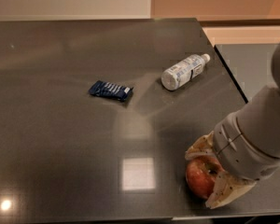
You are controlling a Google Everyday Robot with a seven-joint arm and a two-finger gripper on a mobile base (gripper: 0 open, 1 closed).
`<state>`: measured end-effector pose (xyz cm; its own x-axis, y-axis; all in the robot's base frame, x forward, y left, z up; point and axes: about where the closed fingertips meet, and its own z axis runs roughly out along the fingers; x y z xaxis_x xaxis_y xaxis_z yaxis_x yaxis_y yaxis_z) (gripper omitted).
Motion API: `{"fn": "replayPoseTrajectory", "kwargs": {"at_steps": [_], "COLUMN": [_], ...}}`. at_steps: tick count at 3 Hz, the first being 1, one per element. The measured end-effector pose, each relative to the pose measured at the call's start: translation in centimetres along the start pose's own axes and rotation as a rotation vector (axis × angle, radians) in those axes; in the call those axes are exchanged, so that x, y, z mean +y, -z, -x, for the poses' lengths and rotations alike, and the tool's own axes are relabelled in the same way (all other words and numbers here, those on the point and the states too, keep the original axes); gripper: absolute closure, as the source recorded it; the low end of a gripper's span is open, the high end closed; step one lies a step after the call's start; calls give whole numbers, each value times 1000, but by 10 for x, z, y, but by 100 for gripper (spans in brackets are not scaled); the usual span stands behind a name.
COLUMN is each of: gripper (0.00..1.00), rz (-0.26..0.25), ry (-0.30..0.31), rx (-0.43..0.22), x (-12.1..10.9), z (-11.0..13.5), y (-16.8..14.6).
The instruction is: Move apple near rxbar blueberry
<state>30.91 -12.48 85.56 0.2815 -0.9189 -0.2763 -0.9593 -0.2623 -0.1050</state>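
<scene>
The red apple [199, 177] with yellowish patches rests on the dark table [60, 139] near its front right corner. My gripper [210, 172] reaches down over it from the right. One pale finger [199, 149] lies against the apple's far side and the other against its near right side, so the gripper is shut on it. The arm hides the apple's right part. The rxbar blueberry [110, 90], a flat dark blue bar with pale stripes, lies mid-table, far to the left of and behind the apple.
A clear plastic bottle [183, 72] with a white label lies on its side at the back right. The table's right edge [228, 73] runs close to the arm, and the front edge is just below the apple.
</scene>
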Motion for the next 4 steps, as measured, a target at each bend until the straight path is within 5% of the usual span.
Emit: {"fn": "replayPoseTrajectory", "kwargs": {"at_steps": [1, 2, 4], "gripper": [88, 100, 100], "rz": [-37, -79, -122], "ry": [-13, -22, -26], "rx": [-19, -42, -69], "x": [-12, -39, -110], "z": [17, 45, 98], "y": [24, 49, 66]}}
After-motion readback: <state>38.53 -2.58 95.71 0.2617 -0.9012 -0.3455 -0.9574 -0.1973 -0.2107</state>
